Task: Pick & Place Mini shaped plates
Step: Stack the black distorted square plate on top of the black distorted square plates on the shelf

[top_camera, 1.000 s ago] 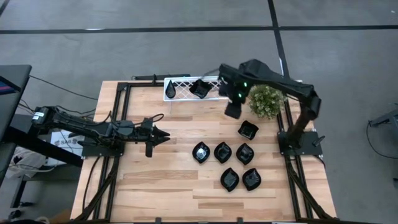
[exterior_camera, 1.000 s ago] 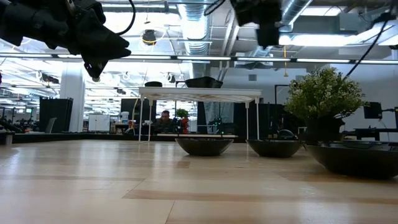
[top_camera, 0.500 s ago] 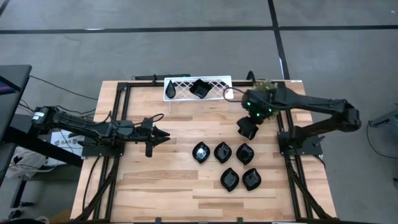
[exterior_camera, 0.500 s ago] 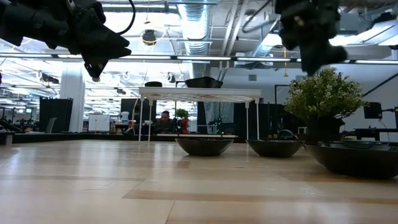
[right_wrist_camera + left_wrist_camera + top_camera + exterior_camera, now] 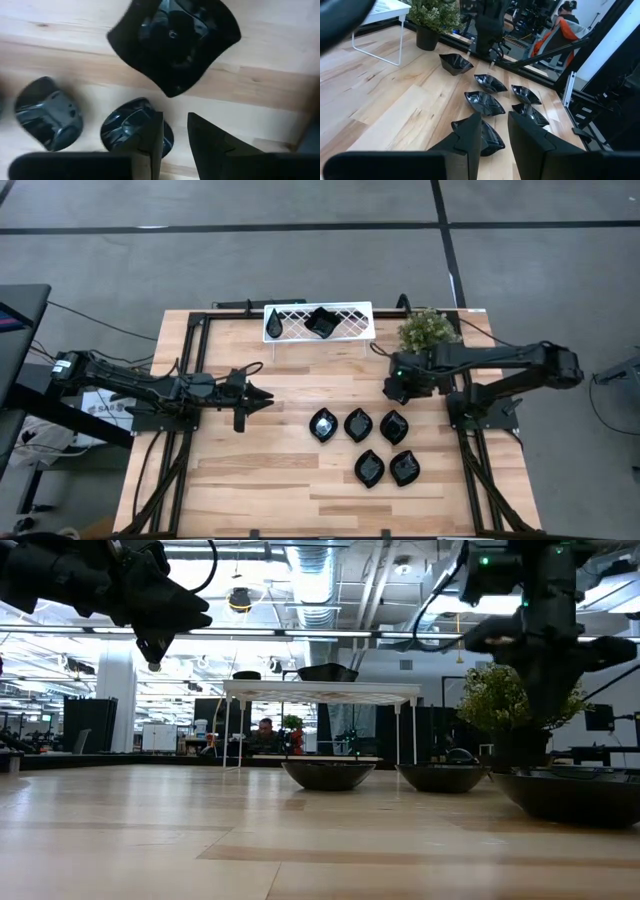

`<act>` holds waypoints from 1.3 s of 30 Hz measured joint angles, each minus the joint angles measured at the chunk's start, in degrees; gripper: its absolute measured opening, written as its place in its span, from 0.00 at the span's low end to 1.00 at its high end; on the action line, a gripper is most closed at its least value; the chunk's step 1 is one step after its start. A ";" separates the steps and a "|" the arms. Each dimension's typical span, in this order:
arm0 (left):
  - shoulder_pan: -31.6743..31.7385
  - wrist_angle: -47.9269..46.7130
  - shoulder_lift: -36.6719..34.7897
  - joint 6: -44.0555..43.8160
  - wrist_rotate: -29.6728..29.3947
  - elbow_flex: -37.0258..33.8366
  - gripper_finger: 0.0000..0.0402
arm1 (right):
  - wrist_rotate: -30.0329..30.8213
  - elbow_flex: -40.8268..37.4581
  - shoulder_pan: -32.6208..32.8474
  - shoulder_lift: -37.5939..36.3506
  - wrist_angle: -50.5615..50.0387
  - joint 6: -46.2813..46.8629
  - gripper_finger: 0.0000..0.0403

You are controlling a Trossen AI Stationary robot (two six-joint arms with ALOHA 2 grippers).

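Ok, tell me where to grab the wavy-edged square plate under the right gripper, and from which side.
Probably take the wavy-edged square plate from straight above, pinching one upturned rim edge: it lies flat on the table, apart from the other plates, and the right gripper hangs above it, fingers parted.

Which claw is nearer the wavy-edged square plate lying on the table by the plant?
Right. The right claw hangs directly above the wavy-edged square plate, beside the plant. The left claw waits well off toward the table's left side, across bare wood.

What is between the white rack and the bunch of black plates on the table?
Just bare wood lies between the rack and the plates, seen from above.
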 joint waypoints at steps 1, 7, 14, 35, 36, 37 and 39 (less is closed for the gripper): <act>0.00 -0.01 0.00 0.04 -0.03 0.00 0.24 | 0.04 -0.43 0.34 0.48 0.34 0.47 0.21; 0.00 0.02 0.02 0.05 -0.03 0.00 0.24 | 1.08 -4.64 1.92 2.22 3.53 4.67 0.21; 0.00 0.08 0.02 0.03 -0.01 0.00 0.24 | 4.45 -9.78 2.19 1.03 9.68 9.19 0.21; 0.01 1.02 0.00 -0.02 2.59 0.00 0.24 | 12.00 -16.41 2.08 0.01 18.59 14.37 0.21; 0.02 1.10 0.00 -0.02 2.59 0.00 0.24 | 12.02 -16.41 2.08 0.01 18.59 14.36 0.21; 0.00 1.18 0.00 -0.02 2.61 0.00 0.24 | 12.01 -16.41 2.08 0.01 18.53 14.35 0.21; 0.00 1.23 0.00 0.00 2.61 0.00 0.24 | 12.01 -16.41 2.08 0.01 18.54 14.36 0.20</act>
